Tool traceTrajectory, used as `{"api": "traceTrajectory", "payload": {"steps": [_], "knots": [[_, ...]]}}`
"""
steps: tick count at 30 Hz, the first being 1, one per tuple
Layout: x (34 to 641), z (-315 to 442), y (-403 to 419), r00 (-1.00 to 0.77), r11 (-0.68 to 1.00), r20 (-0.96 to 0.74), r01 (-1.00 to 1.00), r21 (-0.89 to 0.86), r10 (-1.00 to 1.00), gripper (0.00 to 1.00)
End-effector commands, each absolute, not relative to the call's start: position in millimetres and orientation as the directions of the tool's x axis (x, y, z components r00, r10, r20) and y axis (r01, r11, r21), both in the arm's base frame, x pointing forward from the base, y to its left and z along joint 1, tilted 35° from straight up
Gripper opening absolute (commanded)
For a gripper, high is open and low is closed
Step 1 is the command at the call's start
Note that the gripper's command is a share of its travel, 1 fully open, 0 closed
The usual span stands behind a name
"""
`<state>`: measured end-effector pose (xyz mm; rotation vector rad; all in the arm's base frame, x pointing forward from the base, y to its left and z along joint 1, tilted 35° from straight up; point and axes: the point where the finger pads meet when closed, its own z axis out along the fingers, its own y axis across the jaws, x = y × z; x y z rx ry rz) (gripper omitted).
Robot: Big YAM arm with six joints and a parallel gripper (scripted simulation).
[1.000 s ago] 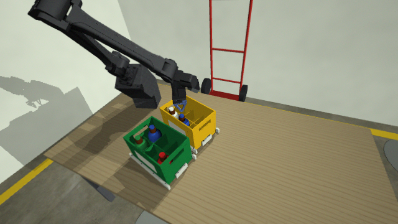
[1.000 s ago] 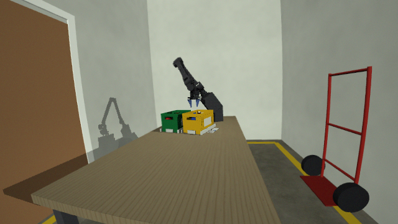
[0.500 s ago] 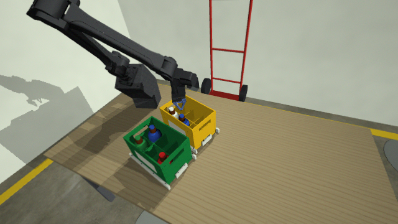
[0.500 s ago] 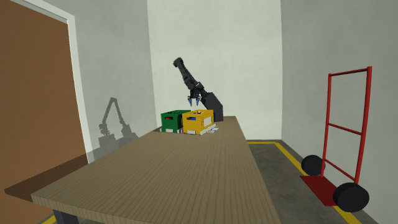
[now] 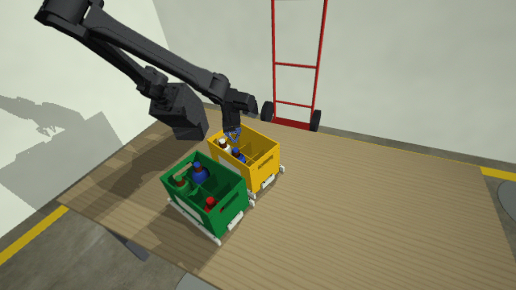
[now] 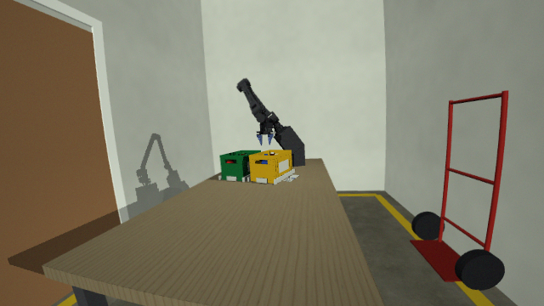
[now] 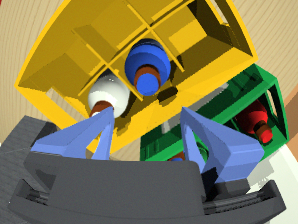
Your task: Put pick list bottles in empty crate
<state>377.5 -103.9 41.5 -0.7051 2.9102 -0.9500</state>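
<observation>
Two bottles, one white and one blue, stand in the yellow crate, centre of the top view. The fingers hang above it, parted, with nothing gripped. The green crate, lower left of centre there, holds red, green and blue ones. The pick list, just right of the yellow crate in the exterior view, is unreadable, so a wrong colour or count could slip through. A low sideways move could snag a rim or bottle neck and shove a loose crate; rising straight first seems safer
</observation>
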Motion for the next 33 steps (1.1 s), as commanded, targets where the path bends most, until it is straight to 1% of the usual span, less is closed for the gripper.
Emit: {"api": "traceTrajectory", "payload": {"steps": [1, 3, 4, 33], "knots": [[384.3, 47.6, -104.2, -0.904, 0.718, 0.120, -0.402, -0.568, -0.411, 0.61], [379.3, 44.9, -110.3, -0.912, 0.728, 0.131, -0.391, -0.563, -0.388, 0.61], [384.3, 47.6, -104.3, -0.904, 0.718, 0.120, -0.402, -0.568, -0.411, 0.61], [380.6, 43.8, -111.3, -0.908, 0.724, 0.133, -0.399, -0.563, -0.396, 0.61]]}}
